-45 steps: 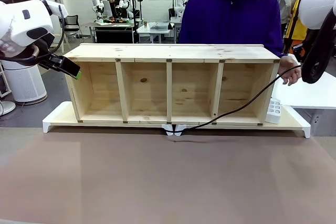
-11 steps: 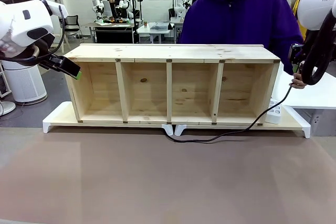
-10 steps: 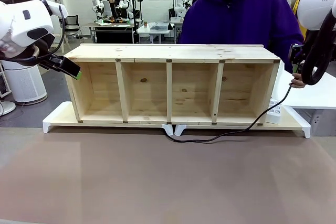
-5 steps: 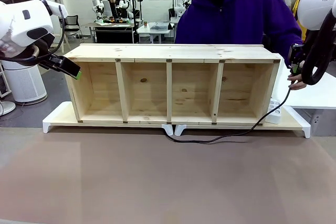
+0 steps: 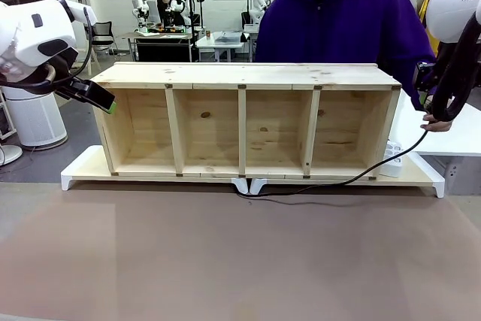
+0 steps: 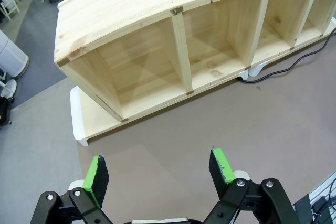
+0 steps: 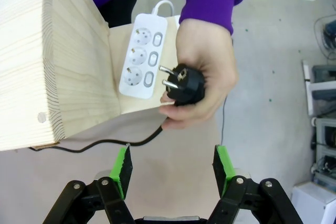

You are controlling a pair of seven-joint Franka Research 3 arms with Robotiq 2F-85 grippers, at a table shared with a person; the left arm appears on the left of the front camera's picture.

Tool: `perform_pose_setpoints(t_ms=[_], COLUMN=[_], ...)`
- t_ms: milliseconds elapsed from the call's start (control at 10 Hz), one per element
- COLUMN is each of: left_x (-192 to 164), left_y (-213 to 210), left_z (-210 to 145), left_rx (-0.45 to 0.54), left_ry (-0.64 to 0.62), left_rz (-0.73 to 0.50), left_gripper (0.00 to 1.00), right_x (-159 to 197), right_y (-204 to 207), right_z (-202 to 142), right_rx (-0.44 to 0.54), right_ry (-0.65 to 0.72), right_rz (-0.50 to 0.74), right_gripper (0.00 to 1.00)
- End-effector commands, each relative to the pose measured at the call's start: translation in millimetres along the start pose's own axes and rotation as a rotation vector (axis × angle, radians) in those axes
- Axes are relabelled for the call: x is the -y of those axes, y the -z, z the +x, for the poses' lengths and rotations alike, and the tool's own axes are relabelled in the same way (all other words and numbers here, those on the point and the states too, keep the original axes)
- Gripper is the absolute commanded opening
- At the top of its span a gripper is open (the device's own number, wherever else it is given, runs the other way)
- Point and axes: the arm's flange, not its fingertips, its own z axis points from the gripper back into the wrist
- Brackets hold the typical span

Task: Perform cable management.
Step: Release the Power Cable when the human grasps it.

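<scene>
The cable [image 5: 353,177] is a thin black cord that runs from under the middle of the wooden shelf unit [image 5: 248,75] along its base and up to the right. A person's hand [image 7: 202,72] holds its black two-pin plug [image 7: 185,84] just above my right gripper [image 7: 173,167], which stands open below the hand and touches nothing. The cord [image 7: 100,142] trails past the shelf's end wall. My left gripper [image 5: 110,105] hovers open and empty by the shelf's left end; in its wrist view [image 6: 158,170] it looks down on the shelf [image 6: 173,40] and the cable [image 6: 294,62].
A white power strip [image 7: 142,56] lies on the light wooden base board [image 5: 83,167] beside the shelf's right end. The person in a purple hoodie [image 5: 338,20] stands behind the shelf. My right arm's thick black hose [image 5: 460,65] hangs at the right. Brown tabletop [image 5: 240,261] spreads in front.
The person's hand with the plug has dropped a little and shifted right. The slack loop of cable in front of the shelf has flattened and drawn closer to the base. Neither arm has moved.
</scene>
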Motion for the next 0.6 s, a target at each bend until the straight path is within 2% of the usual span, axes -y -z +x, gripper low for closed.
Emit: perform_pose_setpoints(t_ms=[0, 500], left_x=[0.5, 0.5], left_y=[1.4, 1.4], left_z=[1.0, 1.0], left_rx=[0.011, 0.011], left_ry=[0.004, 0.004], left_rz=[0.002, 0.002], left_gripper=[1.00, 1.00], right_x=[0.2, 0.2], right_y=[-0.7, -0.7], right_z=[0.0, 0.0], right_rx=[0.001, 0.001], right_ry=[0.000, 0.000], right_rz=[0.000, 0.000], right_gripper=[0.80, 0.80])
